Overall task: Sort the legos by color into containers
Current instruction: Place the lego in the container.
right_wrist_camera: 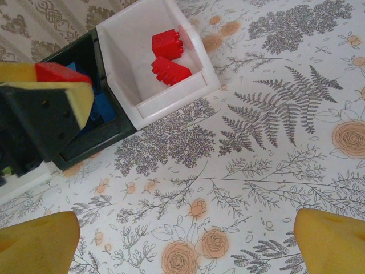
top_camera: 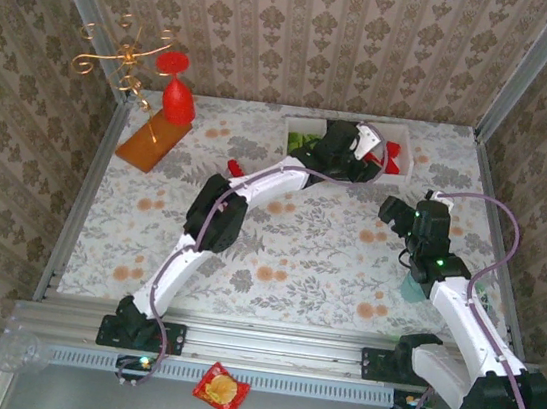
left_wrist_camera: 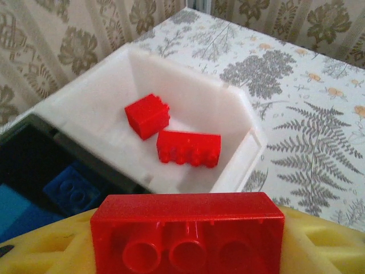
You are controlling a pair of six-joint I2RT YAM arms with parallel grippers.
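Lego (left_wrist_camera: 187,228), red, sits clamped between left fingers (left_wrist_camera: 325,240) above the containers (left_wrist_camera: 254,134).

Damask-papered walls (top_camera: 307,27) enclose a floral tabletop (top_camera: 297,258).

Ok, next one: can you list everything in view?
red Lego bricks: four, red; two in right white bin, one loose on table, one held
blue bricks: at least two, blue, black bin
green bricks: count unclear, lime, left white bin
wedge block: one, orange, far left
cone figure: one, red, by the wedge
wire ornament: one, gold, far-left corner
snack packet: one, red, near ledge
left gripper: shut on a red brick over the bins
right gripper: open, over the table
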